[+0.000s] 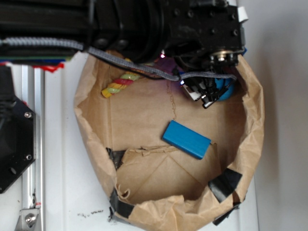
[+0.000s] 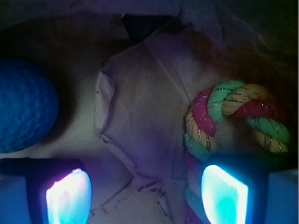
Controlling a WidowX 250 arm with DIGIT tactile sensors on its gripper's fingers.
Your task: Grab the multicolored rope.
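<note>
A brown paper bag (image 1: pixel 96 139), its rim rolled down and patched with black tape (image 1: pixel 225 183), is lying open on the white tabletop (image 1: pixel 62 192). The black arm (image 1: pixel 144 24) is reaching over the bag's upper edge, and the end effector (image 1: pixel 201 98) is hanging inside the bag near its upper right part. In the wrist view the end effector (image 2: pixel 147 198) is standing wide, its 2 glowing pads (image 2: pixel 69 198) well apart with crumpled paper and a strand of the multicolored rope between them, gripping nothing.

The multicolored rope (image 1: pixel 120 84) is lying on the bag's floor near the upper left, with its yellow and light green end showing and the rest passing under the arm and a grey cable (image 1: pixel 125 61). In the wrist view the multicolored rope (image 2: pixel 229 112) is curving in a U of red, green and yellow strands, just above the right pad, and 1 strand is running down beside that pad's inner edge; whether they are touching cannot be told.

A blue block (image 1: pixel 186 139) is lying tilted on the bag's floor, below the end effector and well apart from the rope. A blue ball (image 1: pixel 226 91) is sitting just beside the end effector, partly hidden by it; in the wrist view the blue ball (image 2: pixel 23 112) is filling the left edge.
</note>
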